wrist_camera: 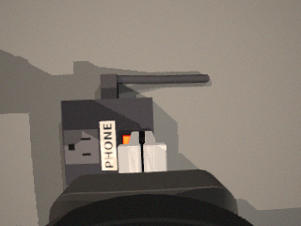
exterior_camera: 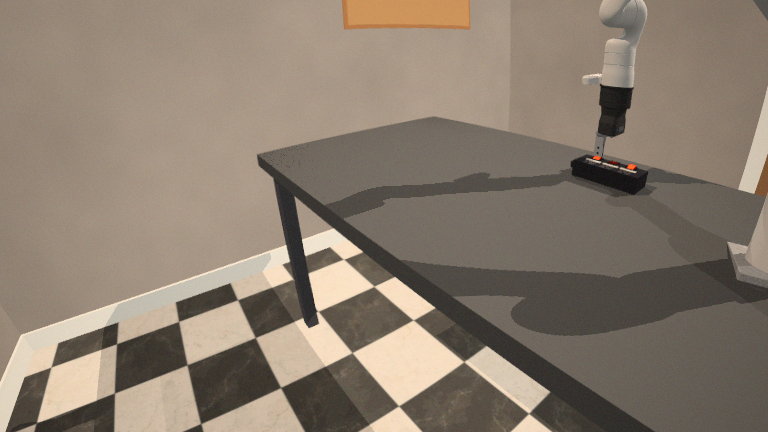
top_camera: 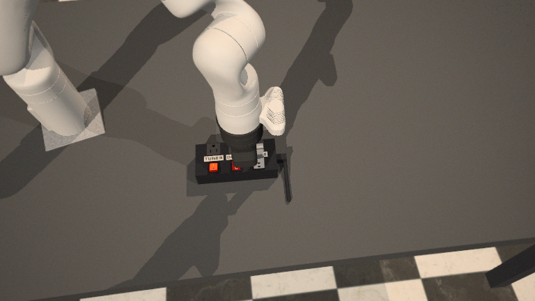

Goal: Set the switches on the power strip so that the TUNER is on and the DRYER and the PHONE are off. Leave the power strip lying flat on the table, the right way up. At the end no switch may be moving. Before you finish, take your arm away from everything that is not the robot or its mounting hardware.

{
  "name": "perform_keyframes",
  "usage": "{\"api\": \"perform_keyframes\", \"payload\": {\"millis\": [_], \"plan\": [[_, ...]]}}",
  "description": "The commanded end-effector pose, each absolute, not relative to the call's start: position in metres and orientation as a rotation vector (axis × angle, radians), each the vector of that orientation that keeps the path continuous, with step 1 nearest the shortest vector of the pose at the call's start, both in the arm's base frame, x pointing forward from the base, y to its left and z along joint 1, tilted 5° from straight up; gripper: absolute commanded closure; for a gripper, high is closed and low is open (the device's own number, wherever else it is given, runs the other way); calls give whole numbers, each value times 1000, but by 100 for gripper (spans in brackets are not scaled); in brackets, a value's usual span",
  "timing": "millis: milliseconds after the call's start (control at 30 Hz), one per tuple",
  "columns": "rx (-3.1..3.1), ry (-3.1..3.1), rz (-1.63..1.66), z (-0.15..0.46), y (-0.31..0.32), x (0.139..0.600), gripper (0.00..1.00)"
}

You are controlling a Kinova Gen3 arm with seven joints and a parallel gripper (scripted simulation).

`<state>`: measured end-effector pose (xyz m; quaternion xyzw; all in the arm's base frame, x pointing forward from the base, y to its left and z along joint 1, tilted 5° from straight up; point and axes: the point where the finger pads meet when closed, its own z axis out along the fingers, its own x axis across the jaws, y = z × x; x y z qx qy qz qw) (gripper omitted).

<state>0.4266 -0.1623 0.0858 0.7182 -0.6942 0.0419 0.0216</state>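
Closed on nothing, the tool (wrist_camera: 143, 157) points straight down with its two pale fingertips pressed together over the PHONE switch (wrist_camera: 127, 139) at the cord end of the power strip (top_camera: 205, 178). The strip lies flat and right way up on the desk (top_camera: 394, 124), label side showing. In the top view the TUNER switch (top_camera: 213, 167) glows orange, while the DRYER switch (top_camera: 235, 167) is dark red and half hidden by the wrist. A sliver of orange shows beside the fingertips (whether they touch the rocker cannot be told). A push landing off the rocker's centre could leave PHONE on, or slide the light strip along the desk. Drifting sideways, the wrist could also nudge DRYER.
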Motion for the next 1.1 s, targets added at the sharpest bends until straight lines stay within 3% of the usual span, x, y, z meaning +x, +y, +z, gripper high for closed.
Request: {"api": "perform_keyframes", "payload": {"millis": [0,1067], "plan": [[2225,-2152,130,85,-163,426,100],[2225,-2152,130,82,-163,427,100]]}}
